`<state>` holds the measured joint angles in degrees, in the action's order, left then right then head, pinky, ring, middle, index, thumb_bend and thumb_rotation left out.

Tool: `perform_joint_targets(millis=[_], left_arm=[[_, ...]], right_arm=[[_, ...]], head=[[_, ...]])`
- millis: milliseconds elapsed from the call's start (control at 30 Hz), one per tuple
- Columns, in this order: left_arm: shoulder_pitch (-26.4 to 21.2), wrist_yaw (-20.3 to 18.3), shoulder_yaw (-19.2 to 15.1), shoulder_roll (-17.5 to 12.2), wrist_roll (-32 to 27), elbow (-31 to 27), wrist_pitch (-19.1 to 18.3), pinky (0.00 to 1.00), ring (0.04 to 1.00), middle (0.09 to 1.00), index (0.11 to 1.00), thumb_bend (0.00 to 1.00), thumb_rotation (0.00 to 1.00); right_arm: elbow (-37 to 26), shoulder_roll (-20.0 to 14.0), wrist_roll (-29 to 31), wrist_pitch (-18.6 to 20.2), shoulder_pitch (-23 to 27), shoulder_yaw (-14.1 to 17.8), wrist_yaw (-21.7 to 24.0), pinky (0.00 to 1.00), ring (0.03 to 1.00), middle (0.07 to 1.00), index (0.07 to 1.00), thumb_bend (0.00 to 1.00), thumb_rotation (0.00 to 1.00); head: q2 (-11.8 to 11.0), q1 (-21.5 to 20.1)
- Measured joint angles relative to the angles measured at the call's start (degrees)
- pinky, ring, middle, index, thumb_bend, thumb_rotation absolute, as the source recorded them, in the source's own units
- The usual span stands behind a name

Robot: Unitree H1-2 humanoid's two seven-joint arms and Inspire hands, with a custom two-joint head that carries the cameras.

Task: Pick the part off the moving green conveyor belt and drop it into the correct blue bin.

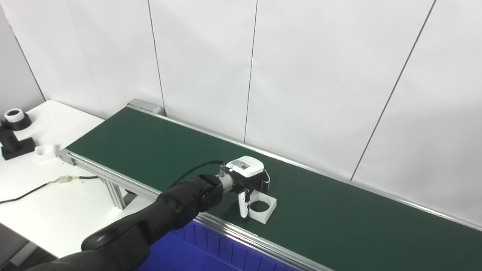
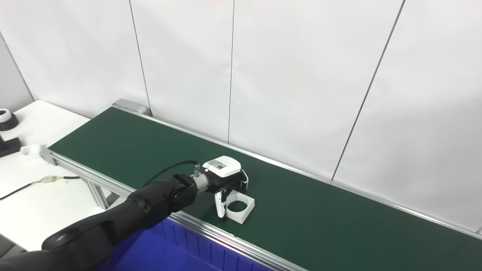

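The left hand (image 1: pixel 246 177) is reached over the green conveyor belt (image 1: pixel 339 210), fingers (image 1: pixel 244 205) spread and lowered against the near side of the white square part (image 1: pixel 261 208) — no closed grasp is seen. The part lies by the belt's near rail, above the blue bin (image 1: pixel 196 252). Only the left eye view takes in the whole black stand (image 1: pixel 15 141) on the side table (image 1: pixel 56 210) — the right eye view crops it.

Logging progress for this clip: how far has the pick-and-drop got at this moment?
Early stage. Done: the left robot hand has reached over the green conveyor belt to the white square part. In hand: fingers come down around the part, which sits flat on the belt; a firm grip can't be confirmed. Left: lift it and drop it into the blue bin.
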<state>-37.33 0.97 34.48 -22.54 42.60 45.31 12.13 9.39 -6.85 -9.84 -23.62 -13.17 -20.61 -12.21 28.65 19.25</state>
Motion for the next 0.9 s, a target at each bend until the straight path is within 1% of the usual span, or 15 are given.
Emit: perform_joint_targets(millis=[200,267,367,433,467,567,600,667,733,800,900], left_arm=[[0.1,0.0,0.5,0.2,-0.1,-0.8,0.2,0.65,0.571,0.518,0.459,0.52,0.0],[0.4,0.0,0.4,0.1,-0.1,-1.5,0.2,0.63,0.545,0.503,0.474,0.52,0.0],[1.2,-0.2,-0.3,-0.1,-0.3,-3.2,0.1,0.6,0.532,0.515,0.465,0.52,0.0],[2.6,-0.7,-1.3,-0.7,-0.3,-6.1,-0.3,0.59,0.524,0.513,0.469,0.52,0.0],[3.8,-1.2,-1.7,-1.1,-0.3,-8.5,-1.0,0.59,0.522,0.51,0.472,0.52,0.0],[7.2,-2.7,-3.6,-1.9,-0.3,-14.6,-2.4,0.55,0.465,0.455,0.505,0.52,0.0],[7.9,-2.9,-4.0,-2.1,-0.4,-15.8,-2.5,0.55,0.463,0.453,0.506,0.52,0.0],[10.0,-5.2,-5.8,-3.1,-0.4,-20.8,-4.1,0.58,0.48,0.452,0.511,0.52,0.0],[12.4,-8.0,-7.9,-4.4,-0.6,-27.2,-6.0,0.57,0.477,0.451,0.509,0.52,0.0],[13.5,-10.6,-10.1,-5.5,-1.2,-32.7,-7.8,0.57,0.482,0.462,0.505,0.52,0.0],[14.1,-13.2,-13.1,-6.8,-1.8,-38.3,-9.2,0.59,0.482,0.466,0.503,0.52,0.0]], right_arm=[[-0.1,0.0,0.0,0.0,0.0,-0.1,-0.6,0.7,0.77,0.832,0.908,0.54,0.86],[-0.1,0.0,0.1,0.0,0.0,-0.1,-0.6,0.7,0.772,0.834,0.907,0.55,0.85],[-0.1,0.0,0.1,0.0,0.0,-0.1,-0.6,0.7,0.771,0.834,0.906,0.55,0.85],[-0.2,0.0,0.2,0.0,0.0,-0.1,-0.6,0.7,0.77,0.833,0.905,0.55,0.85],[-0.3,0.0,0.2,0.0,-0.1,-0.1,-0.6,0.7,0.77,0.832,0.905,0.56,0.85],[-0.4,0.0,0.3,0.0,-0.5,0.0,-0.6,0.7,0.772,0.832,0.902,0.58,0.86],[-0.4,0.0,0.4,0.0,-0.6,0.0,-0.6,0.7,0.771,0.832,0.902,0.58,0.86],[-0.4,0.0,0.4,0.0,-0.5,0.0,-0.5,0.7,0.77,0.831,0.902,0.57,0.85],[-0.4,-0.1,0.3,0.0,-0.6,0.0,-0.6,0.69,0.766,0.828,0.901,0.56,0.85],[-0.4,-0.4,0.2,0.0,-0.5,-0.1,-0.6,0.69,0.768,0.826,0.9,0.56,0.85],[-0.4,-0.7,0.1,0.0,-0.1,-0.1,-0.6,0.69,0.77,0.827,0.9,0.57,0.85]], head=[[0.0,-0.3],[0.0,-0.4],[0.1,-0.6],[0.2,-0.9],[0.2,-1.0],[0.4,-1.6],[0.4,-1.6],[0.5,-1.8],[0.5,-1.8],[0.6,-2.0],[0.6,-2.0]])
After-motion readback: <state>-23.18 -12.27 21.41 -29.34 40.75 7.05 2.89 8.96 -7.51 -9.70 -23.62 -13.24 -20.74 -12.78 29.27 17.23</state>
